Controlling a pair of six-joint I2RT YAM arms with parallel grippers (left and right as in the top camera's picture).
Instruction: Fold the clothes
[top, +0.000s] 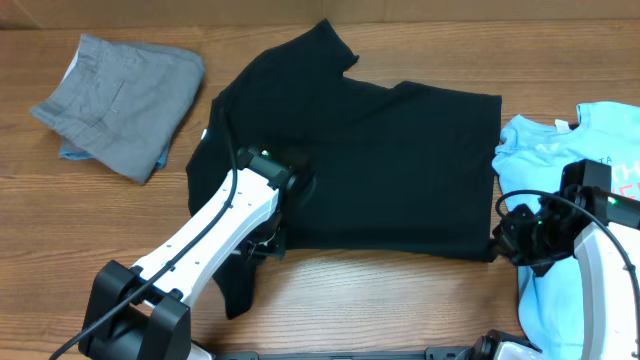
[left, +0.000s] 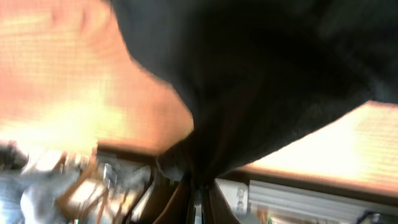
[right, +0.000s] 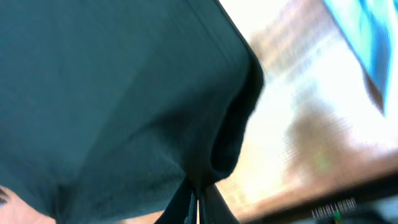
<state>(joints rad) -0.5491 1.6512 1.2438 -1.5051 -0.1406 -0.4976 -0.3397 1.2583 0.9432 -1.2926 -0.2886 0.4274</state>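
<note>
- Left gripper (left: 196, 190) is pinched shut on a gathered bunch of the black T-shirt (top: 400, 170). In its wrist view the cloth funnels down into the closed fingertips.
- Right gripper (right: 198, 191) is likewise clamped on black cloth, at the shirt's near right corner by the hem.
- Both grips sit along the shirt's near edge, the left toward the sleeve end and the right toward the hem end. The rest of the garment spreads away from them toward the far side of the table (top: 330, 300).
- The shirt lies sideways, its long axis running left to right, with the neck to the left, the hem to the right, and one sleeve pointing at the far edge.
- Each arm is nearer its own end, and the next move is probably to lay the near edge down and let go, the left gripper first.
- Grey shorts (top: 120, 90) lie well apart at far left, and the light blue tee (top: 560, 170) lies just beside the hem, partly under the right arm.
</note>
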